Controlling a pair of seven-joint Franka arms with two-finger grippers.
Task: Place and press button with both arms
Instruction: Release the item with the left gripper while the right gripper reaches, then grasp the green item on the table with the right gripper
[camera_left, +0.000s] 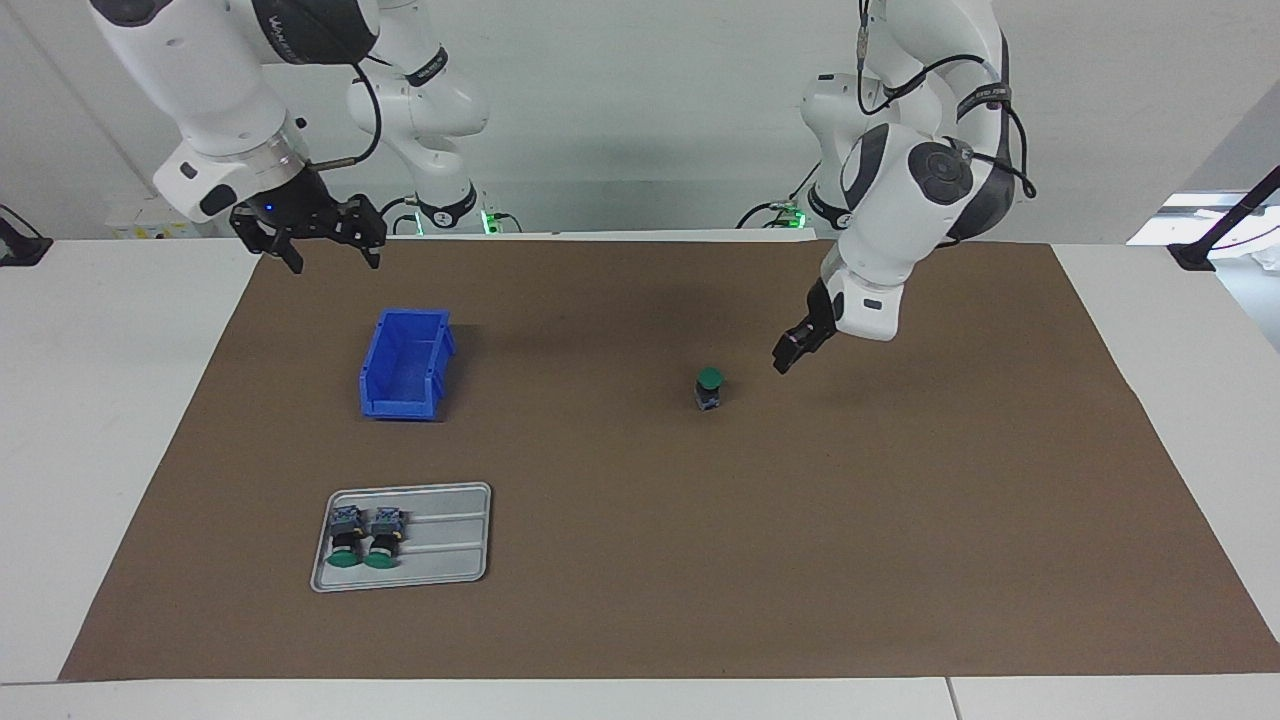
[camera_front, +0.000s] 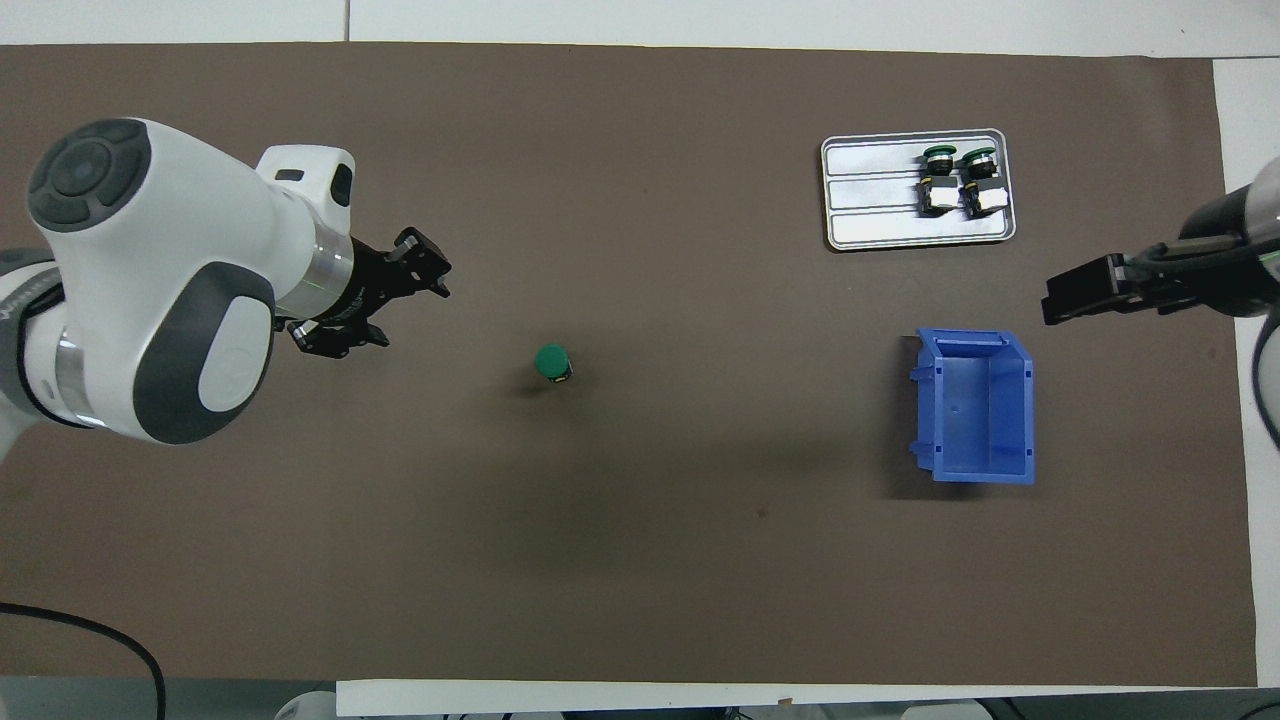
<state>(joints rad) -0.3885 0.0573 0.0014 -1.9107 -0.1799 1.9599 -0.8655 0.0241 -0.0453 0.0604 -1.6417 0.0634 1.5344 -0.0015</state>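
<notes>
One button (camera_left: 709, 387) stands upright on the mat, cap up, just beside and below the empty, wide-open left gripper (camera_left: 790, 352), which is backing away from it, while the right gripper (camera_left: 318, 236) moves in open over the mat's edge near the bin (camera_left: 405, 364).

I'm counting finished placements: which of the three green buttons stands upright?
The button alone on the brown mat, cap up; the two buttons in the metal tray lie flat.
</notes>
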